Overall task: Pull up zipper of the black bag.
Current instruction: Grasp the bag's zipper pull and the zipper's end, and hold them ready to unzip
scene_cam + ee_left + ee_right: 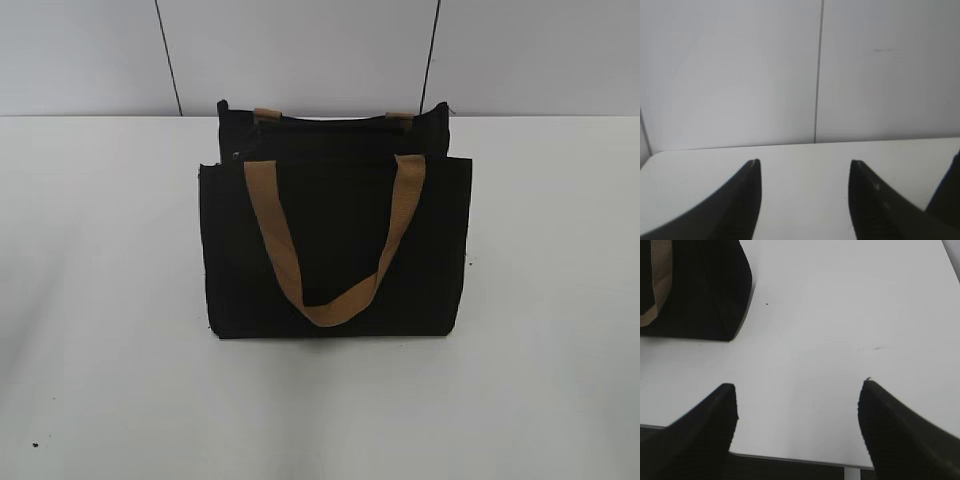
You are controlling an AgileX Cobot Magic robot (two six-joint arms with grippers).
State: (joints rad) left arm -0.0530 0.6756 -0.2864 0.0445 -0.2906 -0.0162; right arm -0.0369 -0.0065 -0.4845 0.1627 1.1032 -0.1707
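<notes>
The black bag stands upright in the middle of the white table, its front pocket facing the exterior camera. One tan handle hangs down over the front, and the other shows at the top back. The zipper runs along the top opening; a small pale speck at its left end may be the pull tab, too small to tell. My left gripper is open and empty over bare table. My right gripper is open and empty near the table's front edge, with the bag's corner at upper left. Neither gripper shows in the exterior view.
A white table carries the bag, with grey wall panels behind. A black shape cuts into the right edge of the left wrist view. The table's front edge shows low in the right wrist view.
</notes>
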